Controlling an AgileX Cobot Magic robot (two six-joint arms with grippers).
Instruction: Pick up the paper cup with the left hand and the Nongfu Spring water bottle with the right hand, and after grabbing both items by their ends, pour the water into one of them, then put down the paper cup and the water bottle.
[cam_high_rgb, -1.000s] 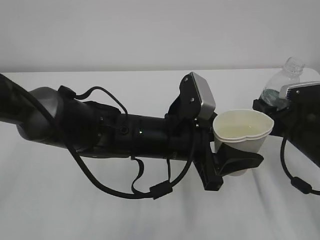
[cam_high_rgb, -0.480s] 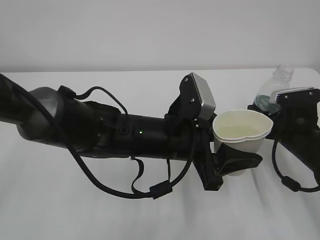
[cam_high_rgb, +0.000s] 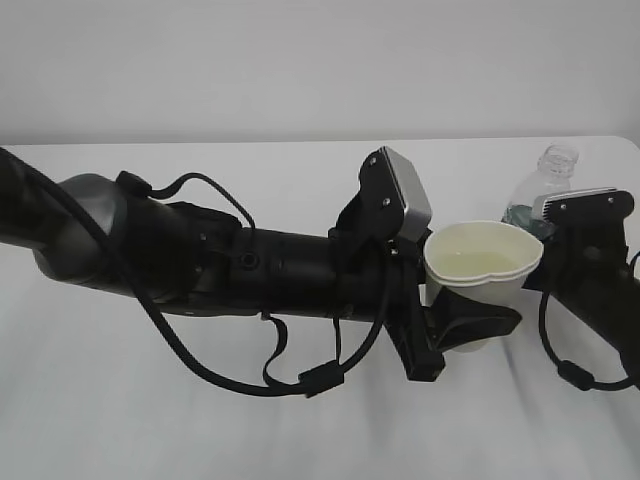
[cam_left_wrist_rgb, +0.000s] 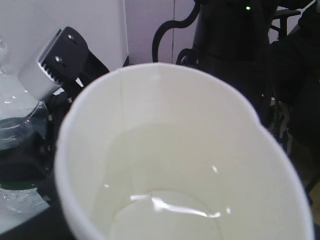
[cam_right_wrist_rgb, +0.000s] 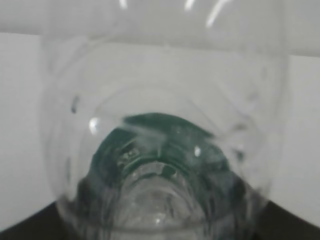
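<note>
- Left hand (cam_high_rgb: 462, 325): jaws clamped on paper cup (cam_high_rgb: 482, 272), held upright above table (cam_high_rgb: 300, 430).
- Water (cam_left_wrist_rgb: 165, 210): pooled in cup bottom.
- Right hand (cam_high_rgb: 590, 250): jaws gripping Nongfu Spring water bottle (cam_high_rgb: 540, 190), neck up, just right of cup.

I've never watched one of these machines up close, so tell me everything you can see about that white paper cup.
The paper cup is small and white, with a rolled rim and a pale cream inside. The left gripper holds it upright above the table, black fingers clamped round its lower wall, and its rim looks squeezed slightly out of round. A shallow pool of clear water glints at the bottom. The clear bottle stands close beside it, apart.
</note>
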